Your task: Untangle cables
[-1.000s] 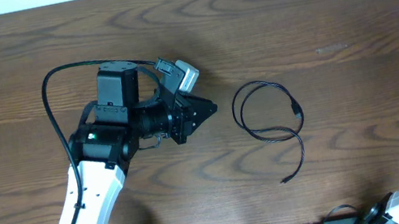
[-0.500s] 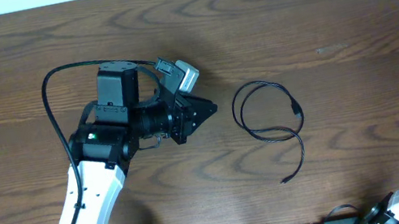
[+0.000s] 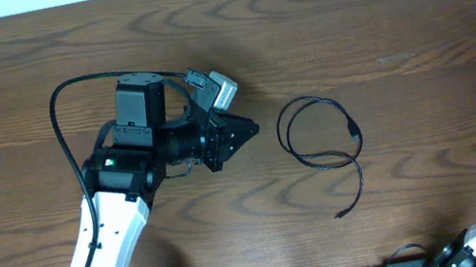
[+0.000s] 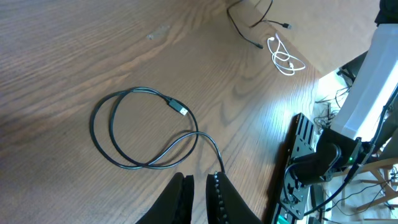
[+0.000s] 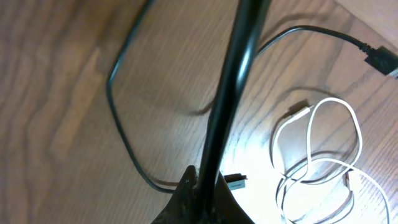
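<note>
The right hand (image 5: 200, 179), pinched shut with a black cord held, hovers over the black cord (image 5: 109, 84) just beside the white cord (image 5: 311, 163), the left hand (image 4: 199, 185) sits nearly closed and empty far from the white cord, so best open wide and pinch one strand only.

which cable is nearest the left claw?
The black cable lying in a double loop, right in front of the left claw. The white cable and the other black cable lie far beyond it.
</note>
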Robot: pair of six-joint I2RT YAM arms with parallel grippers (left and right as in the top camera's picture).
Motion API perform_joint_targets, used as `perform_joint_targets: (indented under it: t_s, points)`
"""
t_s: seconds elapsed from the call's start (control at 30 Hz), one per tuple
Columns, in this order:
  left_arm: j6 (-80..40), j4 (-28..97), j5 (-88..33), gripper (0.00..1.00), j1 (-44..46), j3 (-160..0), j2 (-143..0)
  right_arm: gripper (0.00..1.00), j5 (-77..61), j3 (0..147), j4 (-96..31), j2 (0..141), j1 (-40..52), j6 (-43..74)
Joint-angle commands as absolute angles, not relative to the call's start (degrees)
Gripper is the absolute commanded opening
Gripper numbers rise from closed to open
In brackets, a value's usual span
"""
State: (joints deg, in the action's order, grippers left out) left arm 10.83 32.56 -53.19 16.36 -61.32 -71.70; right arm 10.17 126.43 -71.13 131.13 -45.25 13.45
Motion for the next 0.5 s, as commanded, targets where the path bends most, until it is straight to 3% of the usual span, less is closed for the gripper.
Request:
perform_joint_targets:
  t_s: [0.0,0.47]
  points:
    - [12.0,32.3,-53.1,0.14,16.5,-61.1,-71.9,0.02,12.5,126.7,-71.3,131.0,-46.3,15.2]
    - [12.0,32.3,-53.1,0.14,16.5,-61.1,-71.9,0.06,3.9,126.6,-69.2,133.9,-46.0,10.2]
